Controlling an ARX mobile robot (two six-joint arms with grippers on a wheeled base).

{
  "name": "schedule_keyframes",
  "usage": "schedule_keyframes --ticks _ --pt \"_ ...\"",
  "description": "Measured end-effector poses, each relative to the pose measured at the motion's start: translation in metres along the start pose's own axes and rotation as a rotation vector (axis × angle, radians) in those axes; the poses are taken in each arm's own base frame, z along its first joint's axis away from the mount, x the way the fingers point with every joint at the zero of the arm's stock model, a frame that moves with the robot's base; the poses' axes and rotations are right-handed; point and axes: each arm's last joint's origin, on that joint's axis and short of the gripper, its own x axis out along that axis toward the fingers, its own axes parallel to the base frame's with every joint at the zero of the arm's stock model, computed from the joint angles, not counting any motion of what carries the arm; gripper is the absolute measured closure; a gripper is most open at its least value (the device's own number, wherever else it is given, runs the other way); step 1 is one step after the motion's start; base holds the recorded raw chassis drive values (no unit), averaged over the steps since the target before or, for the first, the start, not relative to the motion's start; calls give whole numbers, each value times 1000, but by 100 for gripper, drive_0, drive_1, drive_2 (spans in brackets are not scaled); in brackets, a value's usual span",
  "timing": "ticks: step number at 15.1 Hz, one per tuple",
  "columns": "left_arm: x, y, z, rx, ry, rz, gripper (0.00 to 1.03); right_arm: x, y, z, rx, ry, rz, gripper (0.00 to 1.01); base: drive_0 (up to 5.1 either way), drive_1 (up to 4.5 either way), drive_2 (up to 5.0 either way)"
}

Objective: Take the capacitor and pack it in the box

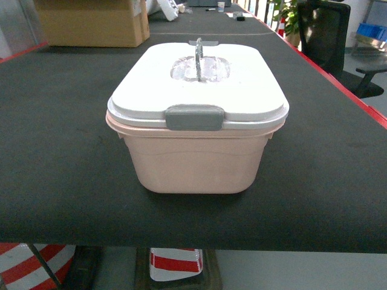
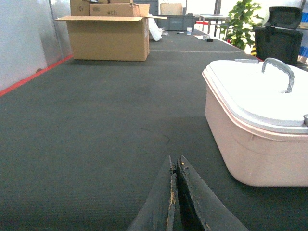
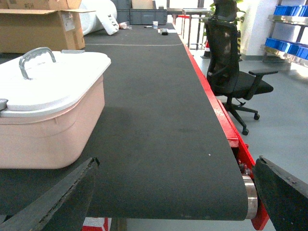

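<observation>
From my head camera, the box (image 1: 196,124) sits on the dark tabletop (image 1: 54,157) straight ahead and near me, lid (image 1: 196,81) on, front clip (image 1: 195,117) closed, its long axis running from near to far; neither of my hands shows here, and I see no capacitor anywhere. Through my left wrist camera, my left hand (image 2: 175,168) has its fingers pressed together, holding nothing, with the box to its right and just ahead. Through my right wrist camera, my right hand (image 3: 175,180) is spread wide and empty, the box close on its left. Both hands flank the box about equally; the capacitor's direction I cannot tell.
</observation>
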Motion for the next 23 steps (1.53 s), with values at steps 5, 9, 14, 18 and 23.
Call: schedule_keyframes --ticks 5,9,14,18,23 --pt "-7 0 0 0 2 0 101 0 0 0 0 0 0 3 0 0 0" --pt "-17 0 -7 0 58 -1 101 0 0 0 0 0 0 3 0 0 0" --pt "-19 0 -4 -2 12 2 96 0 0 0 0 1 0 3 0 0 0" --pt "-19 0 -4 -2 17 1 78 0 0 0 0 0 0 3 0 0 0" --pt "-19 0 -4 -2 17 1 26 0 0 0 0 0 0 3 0 0 0"
